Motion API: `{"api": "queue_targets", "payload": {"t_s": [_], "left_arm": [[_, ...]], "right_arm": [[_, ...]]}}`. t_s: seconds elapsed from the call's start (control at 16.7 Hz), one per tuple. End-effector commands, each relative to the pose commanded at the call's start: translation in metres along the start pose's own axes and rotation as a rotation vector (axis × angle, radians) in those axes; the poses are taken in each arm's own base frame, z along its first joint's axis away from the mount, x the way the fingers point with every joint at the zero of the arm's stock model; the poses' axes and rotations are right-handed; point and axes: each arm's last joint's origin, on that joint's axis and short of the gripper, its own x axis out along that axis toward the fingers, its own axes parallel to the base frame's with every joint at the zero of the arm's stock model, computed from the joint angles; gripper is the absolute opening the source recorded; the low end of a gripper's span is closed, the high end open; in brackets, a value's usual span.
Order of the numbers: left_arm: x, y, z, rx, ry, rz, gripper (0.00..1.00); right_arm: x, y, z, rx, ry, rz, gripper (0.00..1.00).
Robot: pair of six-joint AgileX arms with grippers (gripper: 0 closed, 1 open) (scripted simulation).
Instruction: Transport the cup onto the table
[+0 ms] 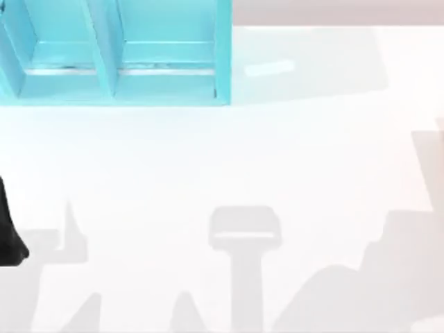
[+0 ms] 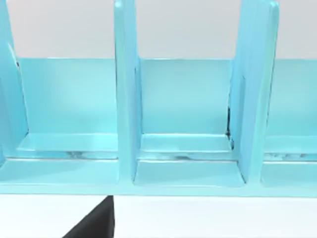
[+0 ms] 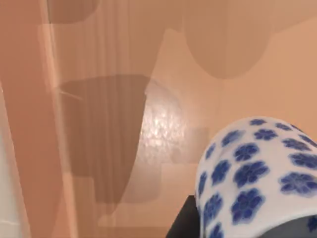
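Rendered simulation workspace: plain bright white table, turquoise shelf unit with open compartments at far left, flat textureless surfaces, sharp-edged shadows.

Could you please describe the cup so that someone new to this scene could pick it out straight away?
In the right wrist view, look past the tan, glossy surface to the rounded white object close to the camera: that is the cup. A black gripper part sits right beside it. Its scattered blue flowers on white set it apart from everything plain around it.
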Motion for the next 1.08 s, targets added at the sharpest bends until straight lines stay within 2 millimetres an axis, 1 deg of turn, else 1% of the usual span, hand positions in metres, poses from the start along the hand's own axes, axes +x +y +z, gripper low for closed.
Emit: {"api": "queue_targets", "payload": {"t_s": [0.12, 0.18, 0.3, 0.6, 0.72, 0.84, 0.9, 0.96, 1.08], "left_arm": [[0.0, 0.0, 0.0, 0.0, 0.0, 0.0, 1.0], [0.0, 0.0, 0.0, 0.0, 0.0, 0.0, 1.0], [0.0, 0.0, 0.0, 0.0, 0.0, 0.0, 1.0], [0.0, 0.0, 0.0, 0.0, 0.0, 0.0, 1.0], [0.0, 0.0, 0.0, 0.0, 0.0, 0.0, 1.0], [0.0, 0.0, 0.0, 0.0, 0.0, 0.0, 1.0], [0.0, 0.0, 0.0, 0.0, 0.0, 0.0, 1.0], [0.0, 0.0, 0.0, 0.0, 0.0, 0.0, 1.0], [0.0, 0.0, 0.0, 0.0, 0.0, 0.0, 1.0]], "right_arm": [[-0.023, 0.026, -0.003, 0.0, 0.004, 0.0, 0.0], [-0.033, 0.035, -0.006, 0.0, -0.002, -0.002, 0.0], [-0.043, 0.044, -0.009, 0.001, -0.013, -0.005, 0.0], [-0.041, 0.044, -0.009, 0.005, -0.008, -0.002, 0.0], [-0.041, 0.052, -0.006, 0.005, -0.005, -0.001, 0.0], [-0.043, 0.072, 0.0, 0.002, -0.008, -0.006, 0.0], [-0.044, 0.087, 0.003, -0.001, -0.015, -0.011, 0.0], [-0.046, 0.104, 0.006, -0.007, -0.024, -0.016, 0.0], [-0.047, 0.149, 0.006, -0.031, -0.03, -0.022, 0.0]]}}
